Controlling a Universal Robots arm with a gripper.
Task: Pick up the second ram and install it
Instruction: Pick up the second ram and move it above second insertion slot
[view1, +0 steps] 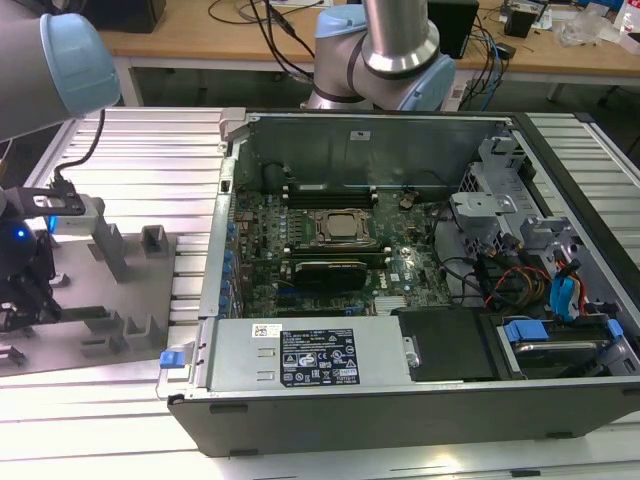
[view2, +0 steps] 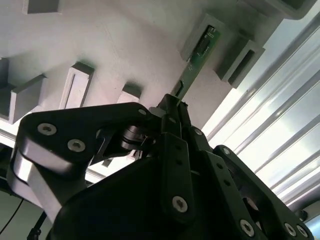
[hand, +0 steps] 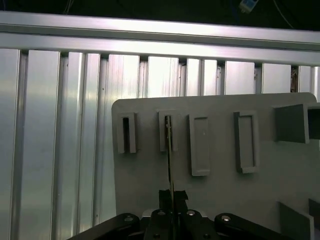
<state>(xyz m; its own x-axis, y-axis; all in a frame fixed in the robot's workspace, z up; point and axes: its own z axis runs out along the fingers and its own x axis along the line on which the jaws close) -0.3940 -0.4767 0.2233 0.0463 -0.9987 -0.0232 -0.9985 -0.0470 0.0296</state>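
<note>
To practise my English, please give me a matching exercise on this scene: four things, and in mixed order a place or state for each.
1. ram
2. CPU socket
3. end effector
4. plate

a. lies on the ribbed table
b. shut on the ram
c. inside the open case
d. one end in a grey holder

Pairs: 1-d, 2-c, 3-b, 4-a

Raised holder blocks (hand: 200, 145) (close-set) flanking tool (hand: 171, 194)
</note>
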